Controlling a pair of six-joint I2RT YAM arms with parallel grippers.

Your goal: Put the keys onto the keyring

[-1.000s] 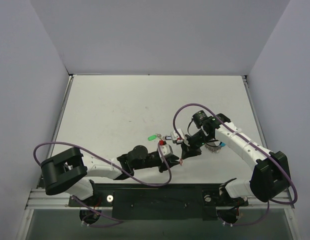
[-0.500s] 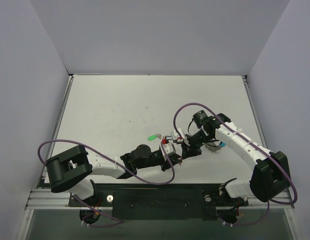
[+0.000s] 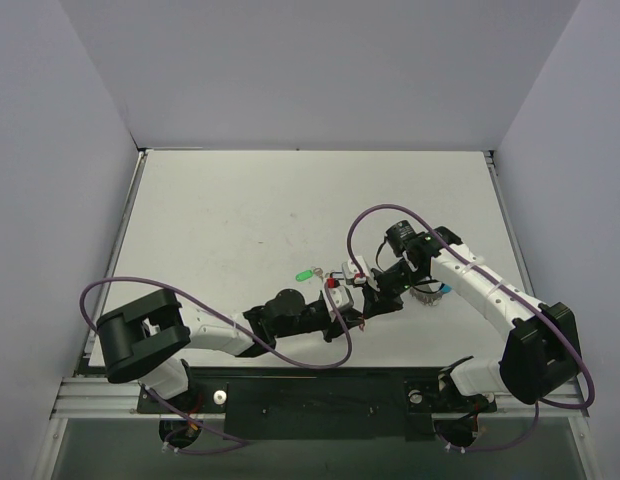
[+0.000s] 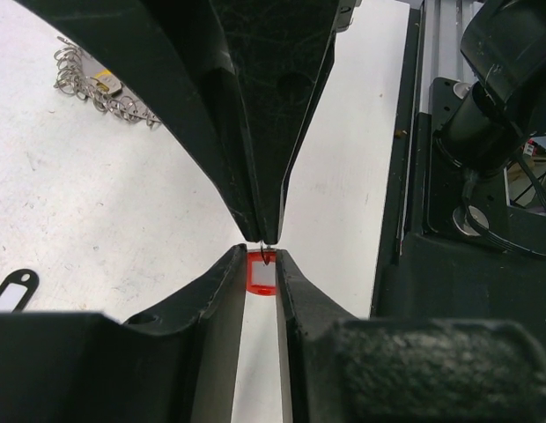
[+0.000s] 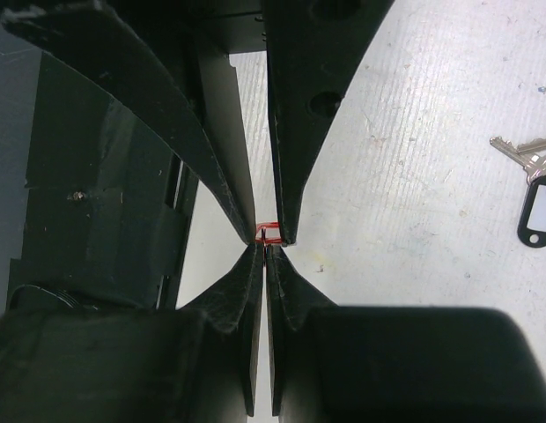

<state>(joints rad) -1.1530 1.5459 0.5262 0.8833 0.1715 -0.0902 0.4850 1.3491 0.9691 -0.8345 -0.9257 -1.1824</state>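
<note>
My left gripper (image 4: 261,256) is shut on the red tag (image 4: 261,275) of one key, held well above the table. My right gripper (image 5: 266,248) meets it tip to tip and is shut on the small metal ring at the top of that red tag (image 5: 269,231). In the top view both grippers (image 3: 337,289) (image 3: 357,281) meet near the table's front edge. The green-tagged key (image 3: 306,272) lies just left of them. The black-tagged key (image 5: 537,207) lies on the table to the right in the right wrist view. The keyring (image 3: 426,292) lies behind the right gripper, its chain (image 4: 92,77) loose.
The table's front rail and the arm bases (image 4: 484,176) are close on the near side. A purple cable (image 3: 370,222) loops over the right arm.
The left arm has shifted a little to the right, its elbow moving toward the centre. Both grippers stay together on the red-tagged key.
</note>
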